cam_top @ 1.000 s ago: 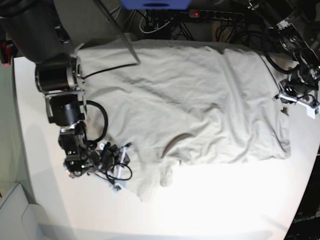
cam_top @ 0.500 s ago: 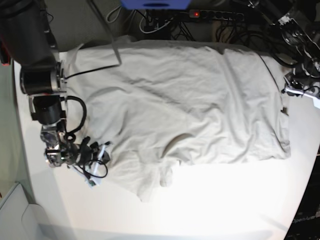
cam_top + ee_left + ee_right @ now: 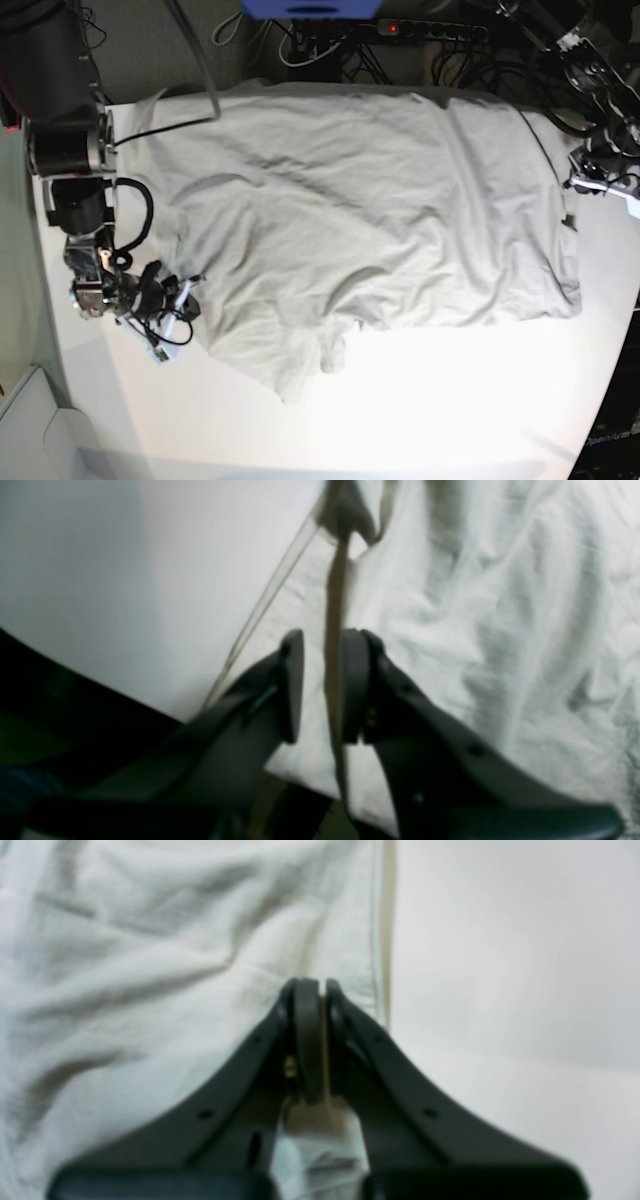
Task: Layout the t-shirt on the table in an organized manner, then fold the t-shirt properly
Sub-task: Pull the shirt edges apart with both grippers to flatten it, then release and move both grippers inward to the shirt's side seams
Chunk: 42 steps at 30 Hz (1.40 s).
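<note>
Right fingers on t-shirt (image 3: pixel 370 210) edge

Dark floor; power strip (image 3: pixel 430 30); tangled cables (image 3: pixel 330 50).

The dark left claw (image 3: pixel 322 690) hovers above a thin fold of the wrinkly light grey-beige cotton t-shirt (image 3: pixel 500 630) beside the smooth white worktop's (image 3: pixel 150 580) edge.

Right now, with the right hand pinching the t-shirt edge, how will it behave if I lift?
The t-shirt is probably floppy: it lies in soft wrinkles on the table and would likely sag from the right hand. It looks thin and light; the right hand pinches only its edge, so it might slip.
</note>
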Available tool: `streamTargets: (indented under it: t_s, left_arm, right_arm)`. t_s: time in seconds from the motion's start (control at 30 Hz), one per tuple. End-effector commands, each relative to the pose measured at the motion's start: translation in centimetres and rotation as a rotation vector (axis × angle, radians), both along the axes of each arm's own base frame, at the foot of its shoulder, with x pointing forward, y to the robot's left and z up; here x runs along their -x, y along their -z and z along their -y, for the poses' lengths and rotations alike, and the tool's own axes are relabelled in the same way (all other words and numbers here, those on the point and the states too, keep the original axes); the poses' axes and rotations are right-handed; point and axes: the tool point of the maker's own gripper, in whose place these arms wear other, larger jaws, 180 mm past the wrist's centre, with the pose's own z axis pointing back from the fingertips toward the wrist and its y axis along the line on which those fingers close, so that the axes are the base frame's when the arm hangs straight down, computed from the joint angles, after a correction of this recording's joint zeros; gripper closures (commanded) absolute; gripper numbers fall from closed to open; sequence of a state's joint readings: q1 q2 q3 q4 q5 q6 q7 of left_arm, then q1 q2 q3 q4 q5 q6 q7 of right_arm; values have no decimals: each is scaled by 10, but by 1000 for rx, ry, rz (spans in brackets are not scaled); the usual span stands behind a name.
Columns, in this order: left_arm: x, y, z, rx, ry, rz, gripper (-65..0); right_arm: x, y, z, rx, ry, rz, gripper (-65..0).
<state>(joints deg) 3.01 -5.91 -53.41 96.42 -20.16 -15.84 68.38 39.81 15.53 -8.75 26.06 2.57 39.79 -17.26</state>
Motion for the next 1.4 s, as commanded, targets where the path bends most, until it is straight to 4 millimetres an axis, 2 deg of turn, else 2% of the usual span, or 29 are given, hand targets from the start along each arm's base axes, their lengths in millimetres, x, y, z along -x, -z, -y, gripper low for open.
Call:
streamTargets:
  t_s: [0.0,0.3,0.37,0.47,0.6,0.7,0.77,0.97,1.13,1.27,1.37]
  left_arm:
    - [-7,-14,-8,-31,-1,40,-126]
    - [-5,-13,-9,-33,-1,36,-126]
    - [-5,-13,-9,-33,-1,36,-126]
    - [-5,-14,-9,-33,-1,37,-126]
    - [-7,-14,-8,-32,1,40,-126]
    - [-8,-14,-7,-32,4,41,-126]
    - [-8,-15,-7,-33,5,41,-126]
    - [-21,-22,-3,-21,7,81,-126]
    - [-43,-43,16,85,49,227,-126]
    - [-72,-70,27,163,64,361,-125]
    - [-92,-77,31,192,58,397,-124]
  right_arm:
    - [-3,-4,9,56,-19,-4,-15]
    - [-18,-7,40,202,65,61,-15]
    - [-19,-10,58,229,104,73,-15]
    - [-23,-13,67,250,140,87,-15]
    - [-23,-17,93,297,201,94,-15]
    - [-25,-25,124,358,298,125,-15]
    - [-26,-30,135,377,334,138,-15]
    - [-46,-61,145,317,419,196,-15]
    - [-56,-74,142,305,432,188,-15]
    - [-60,-75,130,291,418,190,-15]
    - [-59,-70,121,282,405,183,-15]
